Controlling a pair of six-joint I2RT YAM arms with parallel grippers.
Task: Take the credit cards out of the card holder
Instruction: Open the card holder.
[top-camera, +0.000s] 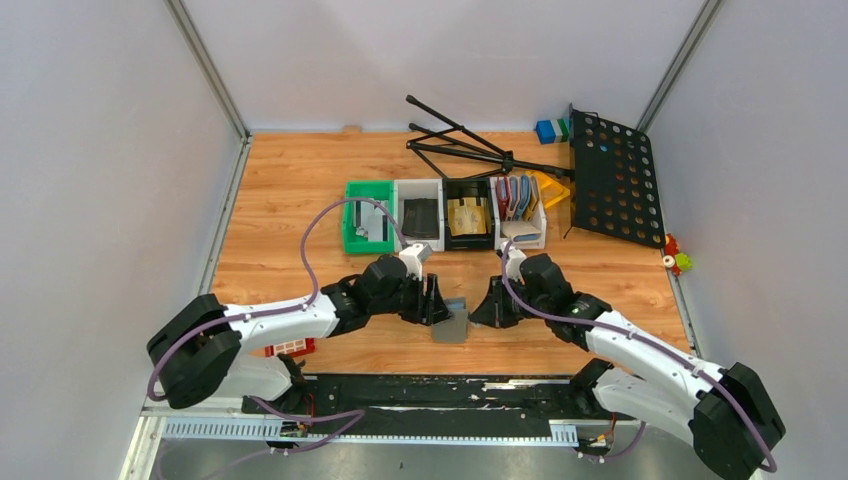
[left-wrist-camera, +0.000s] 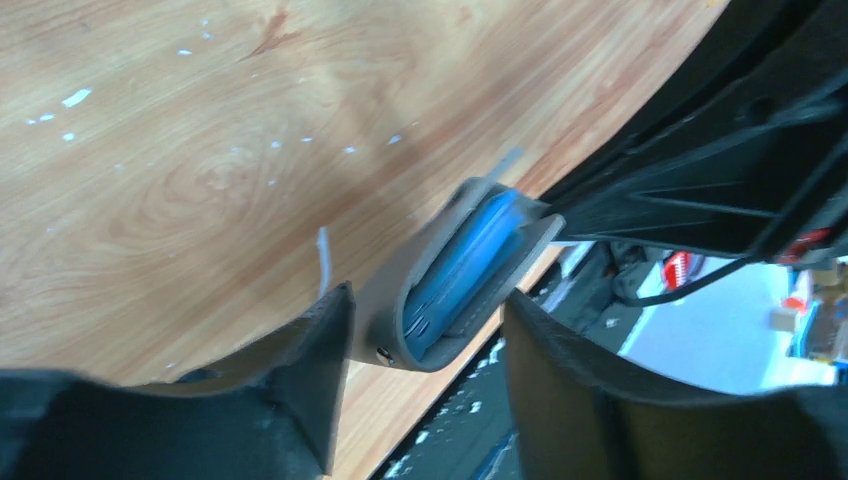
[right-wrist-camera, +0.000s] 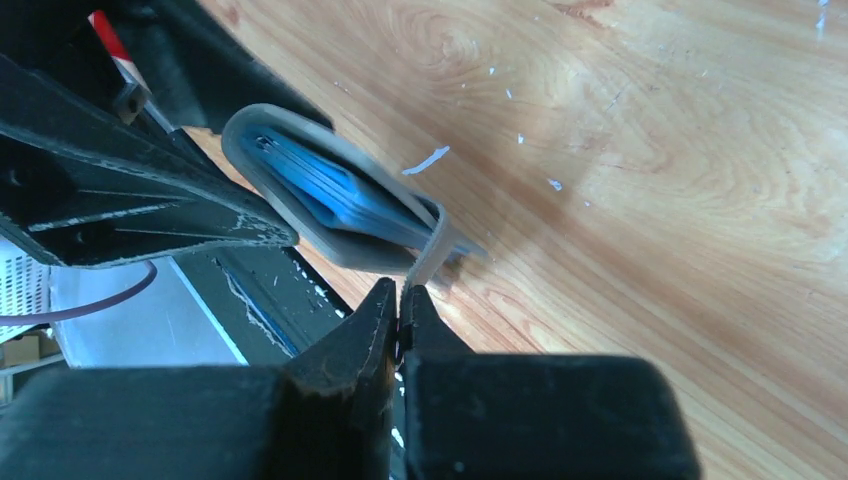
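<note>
White arm links (top-camera: 285, 318), black joints (top-camera: 198, 358), purple cables (top-camera: 308, 240), black pincers (top-camera: 440, 303) (top-camera: 482, 308)

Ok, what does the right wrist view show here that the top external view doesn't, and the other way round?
Only the right wrist view: the right gripper pinched shut on a thin grey edge of the card holder, and blue layers inside its fold.
Only the top external view: the row of bins, the black perforated panel and both arms whole.
Both: the holder between the two grippers, part of the left gripper, and the wooden table.
</note>
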